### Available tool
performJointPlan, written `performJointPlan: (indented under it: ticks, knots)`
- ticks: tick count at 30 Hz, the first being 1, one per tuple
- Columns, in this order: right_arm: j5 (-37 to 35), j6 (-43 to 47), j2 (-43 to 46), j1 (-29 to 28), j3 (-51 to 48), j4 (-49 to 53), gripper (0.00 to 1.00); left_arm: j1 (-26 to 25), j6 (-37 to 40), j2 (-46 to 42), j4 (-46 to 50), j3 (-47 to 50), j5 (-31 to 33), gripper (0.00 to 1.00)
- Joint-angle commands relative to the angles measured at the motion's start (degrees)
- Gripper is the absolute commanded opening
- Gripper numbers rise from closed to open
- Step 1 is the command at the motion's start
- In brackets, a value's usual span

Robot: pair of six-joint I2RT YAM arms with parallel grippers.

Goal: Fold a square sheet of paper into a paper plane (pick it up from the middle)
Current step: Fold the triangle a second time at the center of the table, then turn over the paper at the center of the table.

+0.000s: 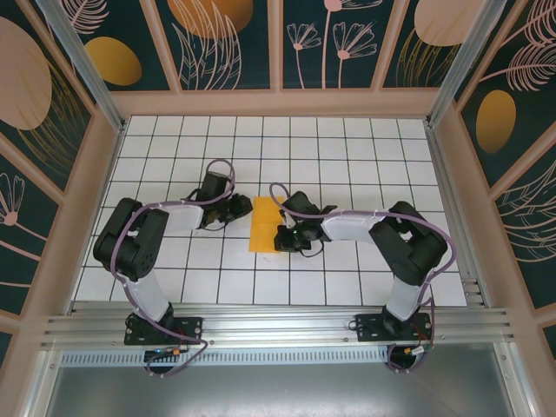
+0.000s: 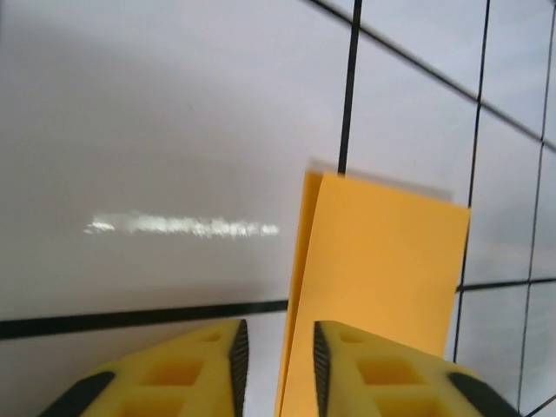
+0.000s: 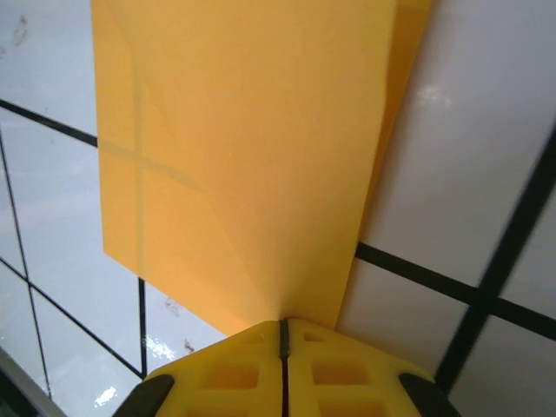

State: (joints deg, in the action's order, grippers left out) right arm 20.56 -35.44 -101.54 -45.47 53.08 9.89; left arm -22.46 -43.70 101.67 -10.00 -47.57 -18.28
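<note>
Folded paper is laid at centre of the table, long axis near-to-far. Near right corner is pinched shut by right gripper; left gripper narrowly parted, left edge between.

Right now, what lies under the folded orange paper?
Under the folded orange paper, its lower layer shows along one edge, then the white tiled table. Anything flat beneath is hidden.
</note>
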Motion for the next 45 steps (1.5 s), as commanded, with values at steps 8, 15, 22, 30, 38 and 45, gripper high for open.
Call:
performJointPlan:
  ticks: [8,15,22,30,38,45]
  knots:
    - [-8.2,0.8,7.1,1.0,10.7,4.2,0.27,0.0,-4.3,-13.9,-1.0,6.0,-3.1,0.44]
    - [-5.7,2.8,1.6,2.4,12.8,4.6,0.25,-0.4,-11.8,-18.1,-8.9,14.8,-9.2,0.46]
    - [-5.1,3.4,-4.0,3.1,14.2,4.8,0.20,-4.3,-14.8,-16.4,-11.3,16.4,-10.0,0.41]
    - [-5.8,2.2,-6.7,4.6,12.3,2.6,0.19,-6.7,-17.1,-11.8,-13.3,15.3,-10.2,0.42]
    - [-5.2,1.0,-8.2,5.5,10.5,0.5,0.19,-7.2,-18.0,-8.9,-12.8,14.0,-9.9,0.44]
    - [-4.9,0.3,-8.2,5.8,9.1,-0.4,0.19,-7.6,-19.3,-7.0,-13.0,12.6,-10.1,0.45]
